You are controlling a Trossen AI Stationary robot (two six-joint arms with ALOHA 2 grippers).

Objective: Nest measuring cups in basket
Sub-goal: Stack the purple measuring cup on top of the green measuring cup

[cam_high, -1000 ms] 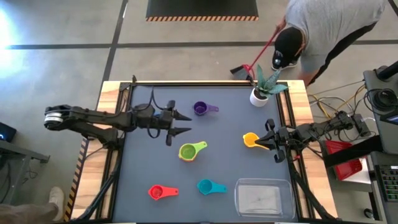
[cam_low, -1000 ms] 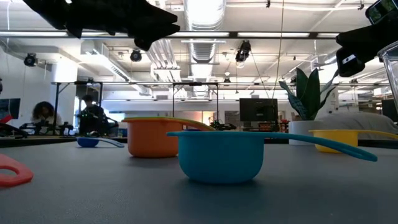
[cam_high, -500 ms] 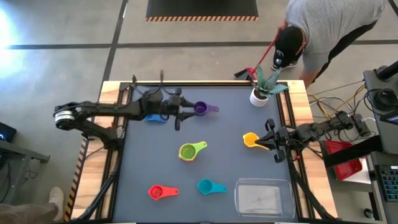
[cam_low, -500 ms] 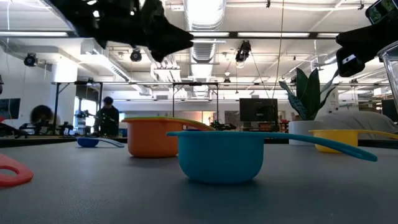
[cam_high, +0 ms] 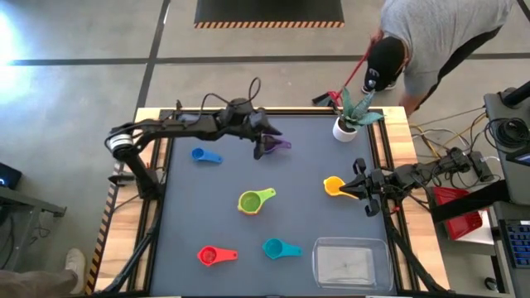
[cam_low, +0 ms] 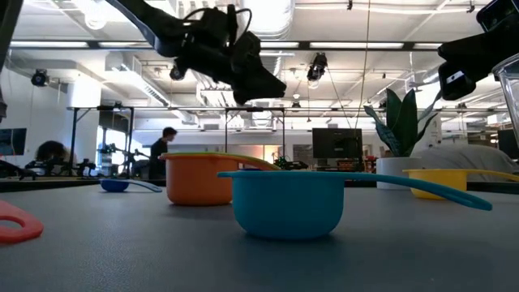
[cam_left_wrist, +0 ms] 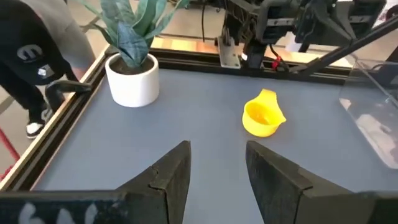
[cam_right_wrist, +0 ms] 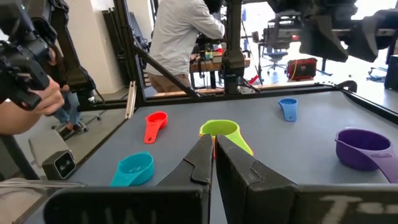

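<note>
Purple cup beneath outstretched left claw.

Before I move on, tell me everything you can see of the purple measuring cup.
The purple measuring cup is glossy plastic, a round bowl with a short flat handle pointing toward the white plant pot. It sits upright and empty on the dark mat near the table's far edge, apart from the other cups. The left hand hangs over its bowl with fingers open; they do not touch it. The right wrist view shows its deep bowl and thick rim.
</note>
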